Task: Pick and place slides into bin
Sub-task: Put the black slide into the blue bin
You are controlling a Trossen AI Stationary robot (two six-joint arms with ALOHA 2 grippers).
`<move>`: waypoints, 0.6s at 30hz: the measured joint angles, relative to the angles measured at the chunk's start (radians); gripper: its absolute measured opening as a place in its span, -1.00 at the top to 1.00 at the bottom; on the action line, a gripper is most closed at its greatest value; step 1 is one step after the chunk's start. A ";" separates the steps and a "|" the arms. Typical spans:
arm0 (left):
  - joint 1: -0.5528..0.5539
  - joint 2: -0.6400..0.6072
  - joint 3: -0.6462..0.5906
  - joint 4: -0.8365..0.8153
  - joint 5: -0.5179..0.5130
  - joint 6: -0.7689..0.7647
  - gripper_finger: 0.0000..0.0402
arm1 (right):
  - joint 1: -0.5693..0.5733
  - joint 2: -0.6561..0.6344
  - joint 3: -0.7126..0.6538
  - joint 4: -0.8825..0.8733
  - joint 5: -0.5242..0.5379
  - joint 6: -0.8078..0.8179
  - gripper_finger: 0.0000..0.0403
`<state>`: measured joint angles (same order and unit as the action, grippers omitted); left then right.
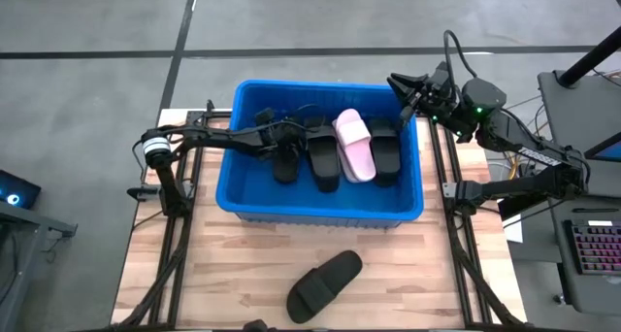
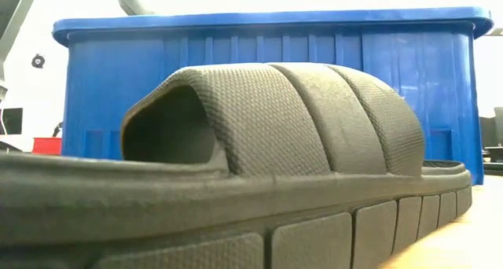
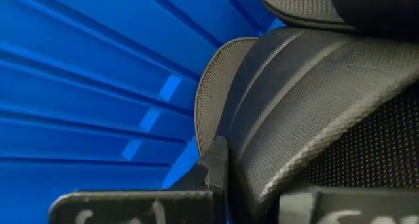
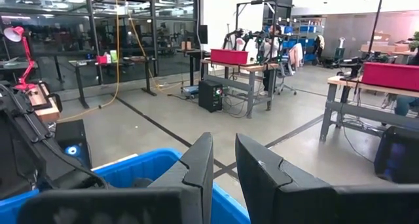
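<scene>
Inside the bin [image 1: 247, 198], with left gripper [image 1: 273, 136] clamped tight on a black slide [image 1: 284, 163] low beside the others, release gently before lifting clear; right gripper [image 1: 406, 89], narrowly parted and empty, over the far rim.

Readable text: none
Slides, bin, desk: no legible label, brand or number
Room beyond: no sign legible

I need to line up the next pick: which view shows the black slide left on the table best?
The high view: it shows the whole slide lying at an angle on the table in front of the bin. The low view shows its strap and sole edge from very close, filling the picture. Neither wrist view shows it.
</scene>
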<state>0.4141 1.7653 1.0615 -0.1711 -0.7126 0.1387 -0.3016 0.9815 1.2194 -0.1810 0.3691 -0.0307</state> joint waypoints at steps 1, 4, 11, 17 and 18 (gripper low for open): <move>0.001 0.000 0.000 0.002 0.001 0.000 0.99 | 0.000 0.000 0.000 0.000 0.000 0.000 0.72; 0.006 0.000 -0.002 0.003 0.016 0.000 0.89 | 0.000 0.000 0.000 0.000 0.000 0.000 0.72; 0.020 0.000 0.002 0.015 0.153 0.001 0.26 | 0.000 0.000 0.000 0.000 0.000 0.001 0.72; 0.019 -0.015 0.009 -0.034 0.219 0.059 -0.31 | 0.000 0.000 0.000 0.001 0.000 0.001 0.72; 0.019 -0.019 0.014 -0.048 0.224 0.058 -0.38 | 0.000 0.000 0.000 0.001 0.000 0.001 0.72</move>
<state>0.4334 1.7467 1.0754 -0.2190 -0.4890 0.1970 -0.3016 0.9814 1.2194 -0.1800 0.3691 -0.0293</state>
